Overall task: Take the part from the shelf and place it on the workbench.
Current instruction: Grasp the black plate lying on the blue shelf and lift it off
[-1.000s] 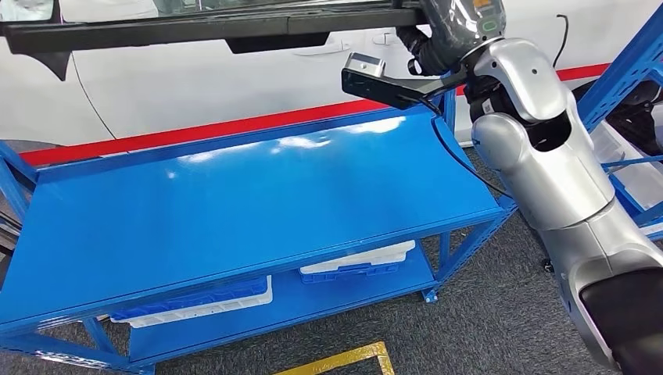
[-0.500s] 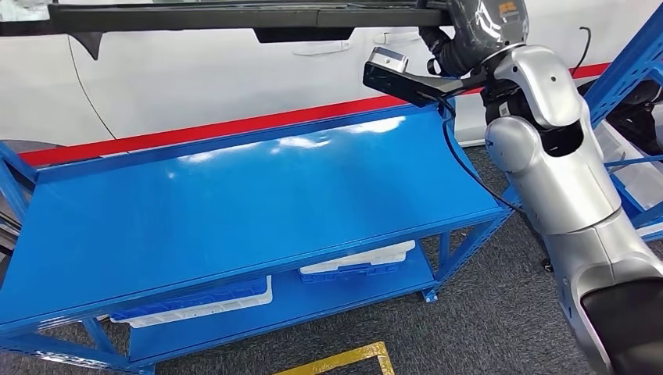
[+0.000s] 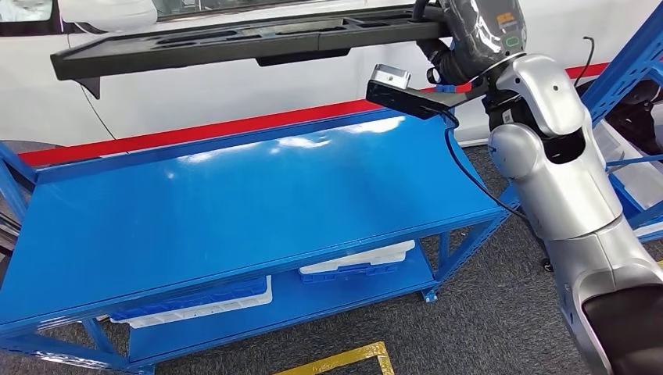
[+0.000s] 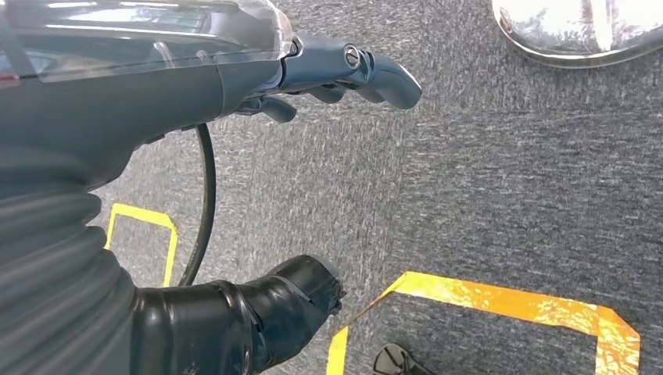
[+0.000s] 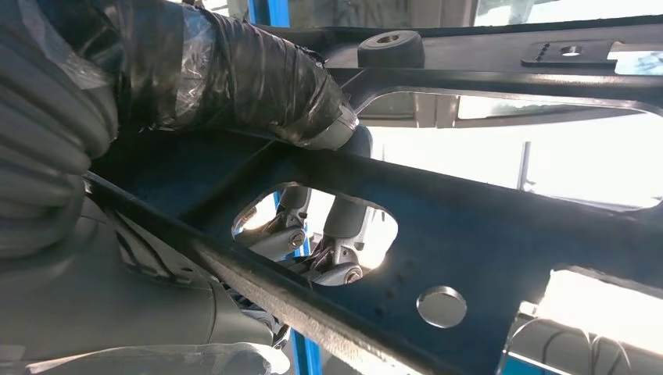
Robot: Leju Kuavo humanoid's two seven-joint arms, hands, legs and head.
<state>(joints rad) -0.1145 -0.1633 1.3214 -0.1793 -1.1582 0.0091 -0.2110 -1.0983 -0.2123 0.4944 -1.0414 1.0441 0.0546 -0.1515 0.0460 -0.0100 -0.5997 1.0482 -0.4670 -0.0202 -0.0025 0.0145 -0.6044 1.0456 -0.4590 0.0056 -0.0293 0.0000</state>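
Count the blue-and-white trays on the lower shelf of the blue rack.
2. One blue-and-white tray lies toward the left of the lower shelf; the other tray lies toward the right, near the rack's right legs. The top surface hides part of that shelf, so more could be hidden.

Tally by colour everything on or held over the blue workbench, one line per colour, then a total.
Black: 1, the long part that the right hand holds above the workbench.
Blue and white: 2, the trays on the lower shelf.
Total: 3.
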